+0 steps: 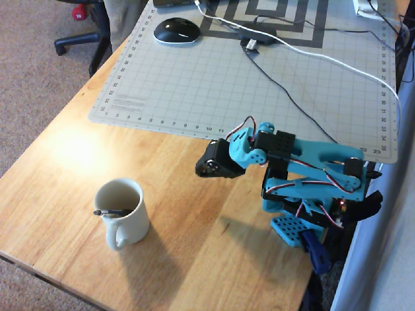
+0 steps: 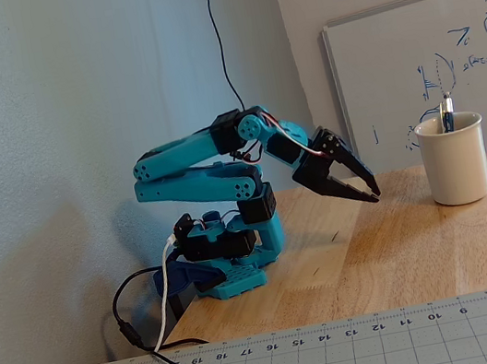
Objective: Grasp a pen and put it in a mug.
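The cream-white mug (image 1: pixel 126 223) stands on the wooden table near its front left in the overhead view, handle toward the front edge. It also shows in the fixed view (image 2: pixel 454 165) at the right. The dark pen (image 1: pixel 110 212) rests inside the mug and leans on its rim; its upper end (image 2: pixel 447 115) sticks out above the rim. My gripper (image 1: pixel 201 170) hangs above the table, apart from the mug, with the arm folded back over its base. In the fixed view the gripper (image 2: pixel 374 192) points down toward the mug, its black fingers meet at the tips and it holds nothing.
A grey cutting mat (image 1: pixel 259 84) covers the table's far half, with a black mouse (image 1: pixel 176 30) and black and white cables (image 1: pixel 305 52) on it. A whiteboard (image 2: pixel 394 73) leans on the wall behind the mug. An office chair base (image 1: pixel 81 39) stands off the table.
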Motion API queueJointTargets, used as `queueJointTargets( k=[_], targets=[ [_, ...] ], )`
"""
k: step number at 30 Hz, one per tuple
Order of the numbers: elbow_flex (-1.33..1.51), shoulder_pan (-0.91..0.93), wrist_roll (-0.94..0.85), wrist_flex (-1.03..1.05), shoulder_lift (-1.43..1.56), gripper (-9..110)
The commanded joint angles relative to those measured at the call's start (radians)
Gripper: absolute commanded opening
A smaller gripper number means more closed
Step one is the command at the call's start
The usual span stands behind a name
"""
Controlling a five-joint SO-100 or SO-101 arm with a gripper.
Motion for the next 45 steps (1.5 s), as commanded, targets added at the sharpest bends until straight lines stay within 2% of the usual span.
queueJointTargets(
  k=[1,7,16,45],
  targets=[
    [0.049,0.006,0.012,0.0,0.127,0],
    [0.181,0.009,0.014,0.037,0.252,0],
    [0.186,0.009,0.012,0.368,0.341,0],
    [0.186,0.0,0.009,0.336,0.341,0]
  ],
)
